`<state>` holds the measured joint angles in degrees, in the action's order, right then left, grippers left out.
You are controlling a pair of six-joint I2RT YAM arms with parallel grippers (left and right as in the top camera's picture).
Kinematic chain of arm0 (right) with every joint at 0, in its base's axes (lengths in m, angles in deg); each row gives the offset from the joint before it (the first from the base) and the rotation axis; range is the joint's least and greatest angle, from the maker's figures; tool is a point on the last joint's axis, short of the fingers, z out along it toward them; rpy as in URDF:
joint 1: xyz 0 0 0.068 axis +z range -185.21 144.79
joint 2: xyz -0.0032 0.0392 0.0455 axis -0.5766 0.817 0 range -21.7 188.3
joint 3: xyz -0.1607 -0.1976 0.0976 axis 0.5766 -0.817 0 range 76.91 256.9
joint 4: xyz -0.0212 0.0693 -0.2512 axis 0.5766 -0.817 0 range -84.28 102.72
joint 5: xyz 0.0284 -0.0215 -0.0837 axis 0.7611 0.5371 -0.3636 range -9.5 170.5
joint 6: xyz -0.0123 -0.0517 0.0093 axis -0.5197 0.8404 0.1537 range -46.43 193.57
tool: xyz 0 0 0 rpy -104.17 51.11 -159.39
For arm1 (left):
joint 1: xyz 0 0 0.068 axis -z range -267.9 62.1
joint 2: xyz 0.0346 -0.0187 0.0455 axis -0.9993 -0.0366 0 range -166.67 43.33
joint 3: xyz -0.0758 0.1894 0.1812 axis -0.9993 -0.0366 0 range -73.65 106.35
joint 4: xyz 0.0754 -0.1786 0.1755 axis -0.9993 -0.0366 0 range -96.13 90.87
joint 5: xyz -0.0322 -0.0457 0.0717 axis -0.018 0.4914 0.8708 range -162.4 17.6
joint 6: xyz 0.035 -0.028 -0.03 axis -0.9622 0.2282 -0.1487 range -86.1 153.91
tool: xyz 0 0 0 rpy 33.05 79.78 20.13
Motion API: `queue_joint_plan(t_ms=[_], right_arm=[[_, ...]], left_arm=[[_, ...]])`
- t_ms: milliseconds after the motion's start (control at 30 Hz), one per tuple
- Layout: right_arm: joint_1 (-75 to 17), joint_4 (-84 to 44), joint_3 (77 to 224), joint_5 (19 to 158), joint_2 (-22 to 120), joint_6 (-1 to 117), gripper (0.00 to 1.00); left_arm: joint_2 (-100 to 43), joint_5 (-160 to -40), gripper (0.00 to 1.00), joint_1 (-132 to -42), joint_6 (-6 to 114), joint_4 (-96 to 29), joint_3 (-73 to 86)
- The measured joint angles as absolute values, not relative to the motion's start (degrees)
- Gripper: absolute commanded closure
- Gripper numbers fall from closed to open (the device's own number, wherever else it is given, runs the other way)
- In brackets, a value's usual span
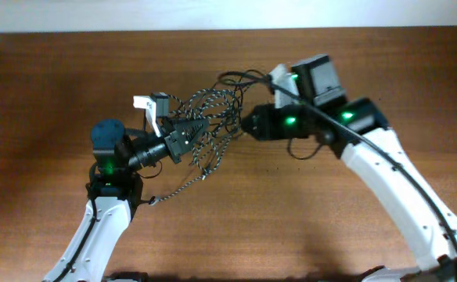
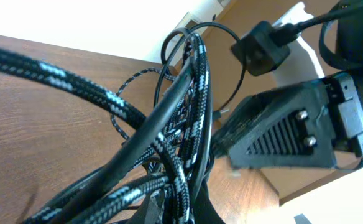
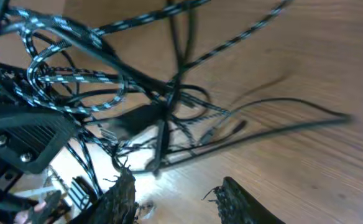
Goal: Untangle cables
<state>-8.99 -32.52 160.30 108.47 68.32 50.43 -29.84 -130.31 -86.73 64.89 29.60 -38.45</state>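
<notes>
Cables: two, a braided cable [image 2: 57, 78] and a plain black cable [image 2: 150, 123], wound together into one tangle.
Grippers: two, the left gripper [image 1: 188, 133] and the right gripper [image 3: 178, 202]. Their tips point at each other and are close together.
Left gripper state: the fingers are together, clamped on braided strands that fan out from its tip.
Right gripper state: the fingers [image 3: 122, 199] are apart with nothing between them. The tangle sits just ahead of the tips and is not touching the pads.
Tangle place: between the two gripper tips, bunched at the left gripper. A few thin strands hang in the air ahead of the right gripper.
Loose end: one braided strand trails back past the left gripper's side and ends near the base of that arm.
Small piece: one white block [image 1: 142, 103] is fixed to the left gripper, on the side away from the right gripper. It is a camera mount, not a plug.
Surface: a table [image 1: 41, 78] of brown wood grain, flat, with a soft sheen.
Room: a plain white wall [image 1: 213, 12] runs beyond the table's far edge.
Braided cable texture: a woven sleeve speckled black and white, round in section.
Plain black cable texture: smooth, glossy and unpatterned.
Gripper make: black wedge-shaped fingers with ribbed sides and visible screw heads, on white arms [image 1: 393, 180].
</notes>
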Motion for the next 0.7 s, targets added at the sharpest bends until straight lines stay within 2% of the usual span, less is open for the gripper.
queue_joint_plan(t_ms=[100,167,233,400,433,533,700], right_arm=[[-5.58,-29.96,160.30,107.49,70.52,45.67,0.72],[-5.26,-29.72,160.30,107.44,70.52,42.37,0.67],[-5.15,-30.09,160.30,105.67,70.52,39.96,0.67],[-1.48,-29.98,160.30,97.54,70.52,37.06,0.72],[-0.91,-29.87,160.30,96.75,70.52,36.20,0.74],[0.03,-30.07,160.30,93.26,70.52,33.43,0.96],[1.34,-32.71,160.32,81.50,70.52,32.18,0.96]], left_arm=[[-29.84,-130.81,1.00,-86.73,61.32,28.31,-38.45],[-29.84,-131.56,1.00,-86.75,53.39,23.98,-38.30],[-29.84,-132.02,1.00,-86.73,46.11,21.60,-38.27],[-29.84,-132.02,1.00,-86.73,42.24,21.40,-38.27],[-29.84,-131.95,1.00,-86.75,42.18,21.38,-38.27],[-29.84,-131.73,1.00,-86.73,41.81,21.16,-38.27],[-29.84,-132.12,1.00,-86.34,41.81,20.46,-38.27]])
